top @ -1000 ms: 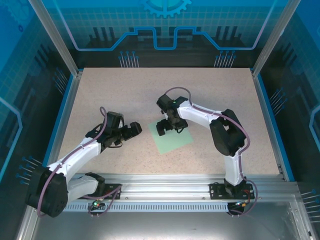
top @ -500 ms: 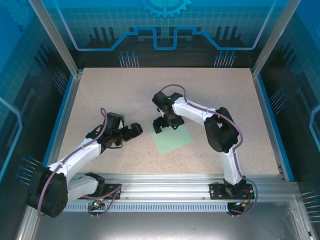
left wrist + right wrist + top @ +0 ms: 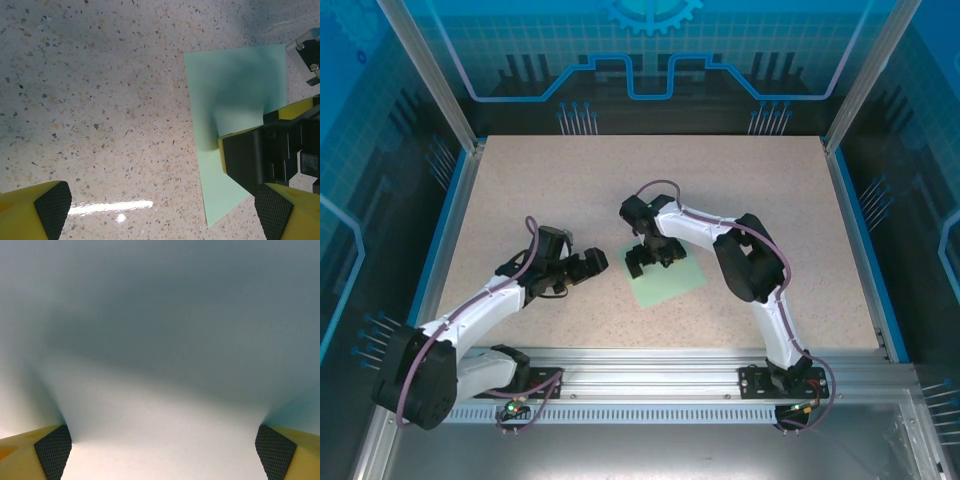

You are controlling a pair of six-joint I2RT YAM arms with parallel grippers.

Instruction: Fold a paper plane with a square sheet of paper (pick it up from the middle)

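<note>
The square sheet of paper (image 3: pixel 670 281) lies flat and unfolded on the speckled table; the paper plane is out of view. My right gripper (image 3: pixel 651 262) points straight down over the sheet's far-left part, open, its pads spread wide. In the right wrist view the pale sheet (image 3: pixel 160 365) lies close beneath the right gripper (image 3: pixel 164 452), with nothing between the pads. My left gripper (image 3: pixel 597 265) hovers open just left of the sheet. In the left wrist view the left gripper (image 3: pixel 165 220) straddles bare table, with the sheet (image 3: pixel 235 115) at the right and a right finger (image 3: pixel 250 160) over it.
A speckled beige tabletop (image 3: pixel 540 190) is bounded by blue rails (image 3: pixel 450 230) at left and right. A metal base rail (image 3: pixel 650 365) runs along the near edge. Bare table lies behind and to the right of the sheet.
The right gripper shifted left and slightly nearer and lower over the sheet, its arm folding in. The left gripper crept a little right toward the sheet's edge. Both stayed open.
</note>
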